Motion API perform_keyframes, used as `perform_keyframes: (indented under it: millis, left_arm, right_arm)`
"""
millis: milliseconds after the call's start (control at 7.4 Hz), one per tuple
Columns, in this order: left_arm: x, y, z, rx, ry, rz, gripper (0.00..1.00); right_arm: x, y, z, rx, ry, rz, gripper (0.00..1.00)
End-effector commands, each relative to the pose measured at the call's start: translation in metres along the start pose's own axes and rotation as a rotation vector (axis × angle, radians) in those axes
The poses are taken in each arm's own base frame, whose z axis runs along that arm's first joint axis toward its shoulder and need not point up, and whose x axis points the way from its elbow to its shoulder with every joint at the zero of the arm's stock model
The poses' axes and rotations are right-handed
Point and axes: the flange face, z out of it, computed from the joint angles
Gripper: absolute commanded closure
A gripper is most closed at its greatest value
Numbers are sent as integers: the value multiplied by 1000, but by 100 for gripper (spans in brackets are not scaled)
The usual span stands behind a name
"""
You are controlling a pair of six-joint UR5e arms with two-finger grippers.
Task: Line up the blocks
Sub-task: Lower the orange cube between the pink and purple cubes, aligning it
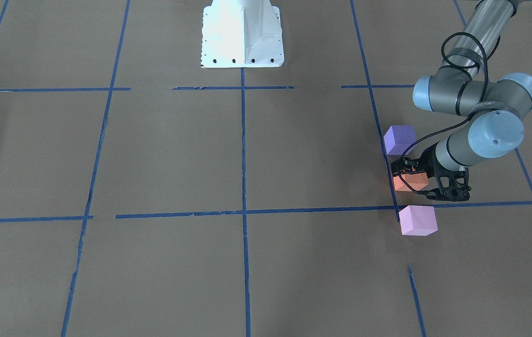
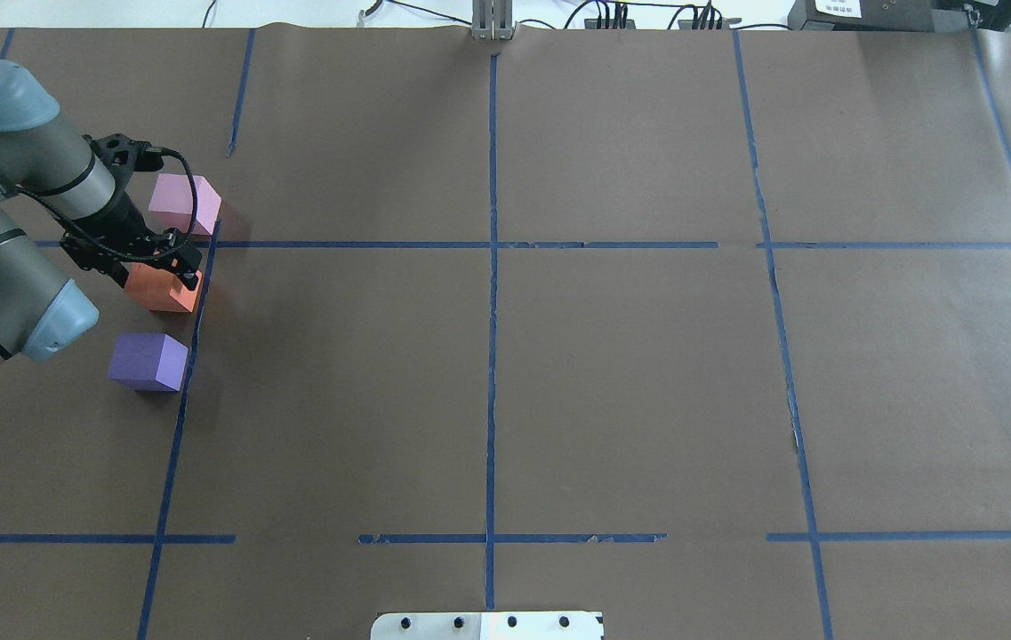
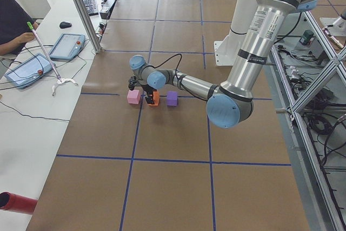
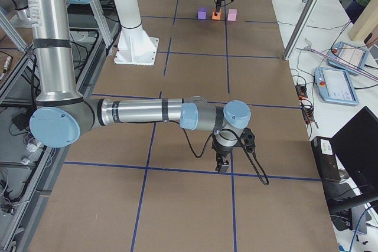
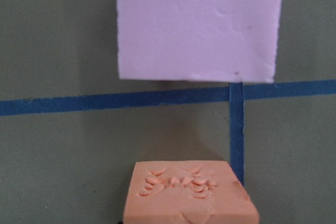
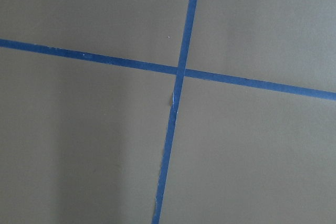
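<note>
Three foam cubes stand in a short row along a blue tape line at the table's left end: purple (image 1: pixel 399 139), orange (image 1: pixel 411 182), pink (image 1: pixel 418 220). In the overhead view they are pink (image 2: pixel 183 203), orange (image 2: pixel 158 292), purple (image 2: pixel 148 361). My left gripper (image 2: pixel 158 269) is over the orange cube with a finger at each side and is open, at or just above the paper. The left wrist view shows the orange cube's dented top (image 5: pixel 189 192) and the pink cube (image 5: pixel 197 24) beyond it. My right gripper (image 4: pixel 223 166) hangs over a tape crossing far from the cubes. I cannot tell whether it is open or shut.
Brown paper with a blue tape grid (image 2: pixel 492 356) covers the table. The white robot base (image 1: pixel 242 32) stands at the middle of the robot's side. An aluminium post (image 3: pixel 81 9) and a desk with tablets (image 3: pixel 65 47) stand beyond the far edge, where an operator sits.
</note>
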Motion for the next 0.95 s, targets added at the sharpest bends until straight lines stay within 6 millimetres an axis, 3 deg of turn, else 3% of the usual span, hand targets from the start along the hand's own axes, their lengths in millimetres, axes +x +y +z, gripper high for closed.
perform_keyframes:
  millis: [0,541,676,811]
  left_arm:
    - [13,3,-17,29,15,-50,0]
    - [15,11,-32,34,9,-53,0]
    - [18,13,-47,55,18,-49,0]
    - [2,18,-66,84,24,-59,0]
  right_arm:
    - [0,0,0,0,0,0,0]
    - [0,0,0,0,0,0,0]
    - [0,0,0,0,0,0,0]
    - [0,0,0,0,0,0,0]
